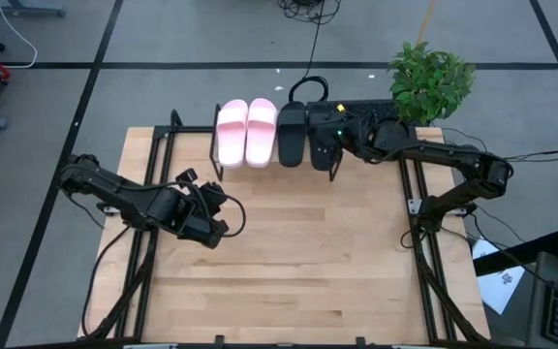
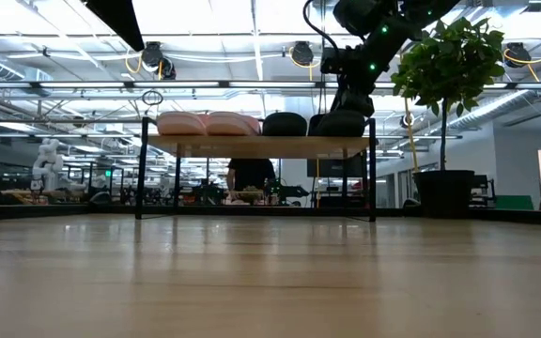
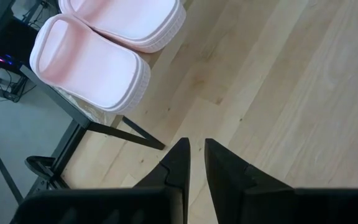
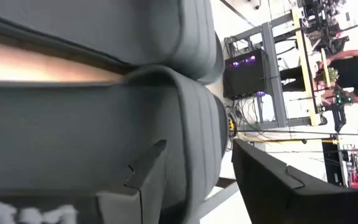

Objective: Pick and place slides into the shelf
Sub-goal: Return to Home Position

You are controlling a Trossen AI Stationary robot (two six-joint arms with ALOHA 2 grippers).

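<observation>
Four slides lie side by side on the shelf point(image 1: 260, 167) at the table's far edge, soles on its light wood top: two pink slides point(image 1: 247, 131) on the left and two black ones to their right. My right gripper point(image 1: 331, 147) is above the right-hand black slide point(image 1: 320, 143), part open; the low view shows the right gripper point(image 2: 347, 101) over that black slide point(image 2: 341, 123). My left gripper point(image 1: 225, 209) hovers over the bare table left of centre, part open and holding nothing. In the left wrist view the left gripper point(image 3: 196, 155) points at the wood near the pink slides point(image 3: 92, 65). My right gripper is at the edge of the right-hand black slide's far end. The edge lies between the two fingers point(image 4: 263, 177), which come from above, slanting in from the table's right. The slide rests on the shelf top.
A potted plant point(image 1: 431, 79) stands just right of the shelf, close behind my right arm. Black frame rails point(image 1: 417, 208) run along the table's left and right sides. The wooden tabletop point(image 1: 298, 262) spreads out on the near side of the shelf.
</observation>
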